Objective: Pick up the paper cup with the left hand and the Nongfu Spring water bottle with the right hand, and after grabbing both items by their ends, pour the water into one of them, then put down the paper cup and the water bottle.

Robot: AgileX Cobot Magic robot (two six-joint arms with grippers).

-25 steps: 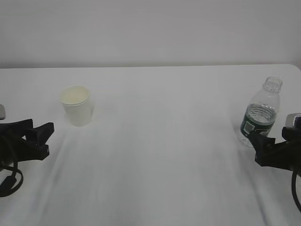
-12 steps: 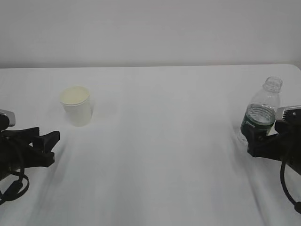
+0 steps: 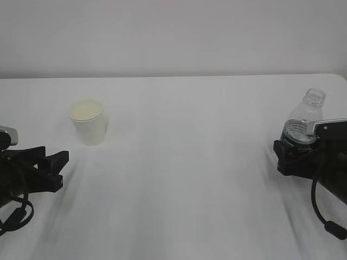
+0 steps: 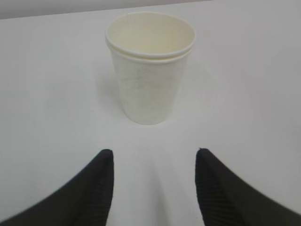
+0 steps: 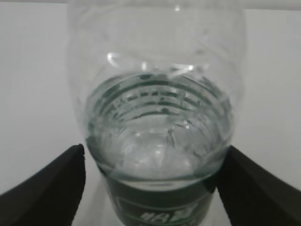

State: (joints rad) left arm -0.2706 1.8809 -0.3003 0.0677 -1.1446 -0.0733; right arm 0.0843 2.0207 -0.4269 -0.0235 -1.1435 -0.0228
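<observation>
The exterior view takes in the far part of the white table (image 3: pixel 184 162). The paper cup (image 3: pixel 88 121) stands upright on the left half, and the water bottle (image 3: pixel 303 130) stands upright near the right edge, well apart from the cup. The left hand (image 3: pixel 54 163) sits low at the left edge, short of the cup, with its jaws apart and nothing between them. The right hand (image 3: pixel 290 157) covers the lower part of the bottle, so from here only the neck, shoulder and upper body show above it.

The left wrist view shows what the exterior cannot: the cup (image 4: pixel 150 66) stands centred ahead of the two black fingertips (image 4: pixel 101 181), with a strip of bare table between them. The cup's cream inside looks dry. The gap of the left hand (image 4: pixel 154 162) is about as wide as the cup's base.

The right wrist view shows the bottle (image 5: pixel 157 108) close up, filling the frame. The water (image 5: pixel 157 155) fills its lower part, just above the green label. The right hand (image 5: pixel 153 162) stands wide, a finger on each side of the bottle with a sliver of table showing beside each; it brackets the bottle without gripping it.

The middle of the table between cup and bottle is bare. The bottle has little table to its right.
</observation>
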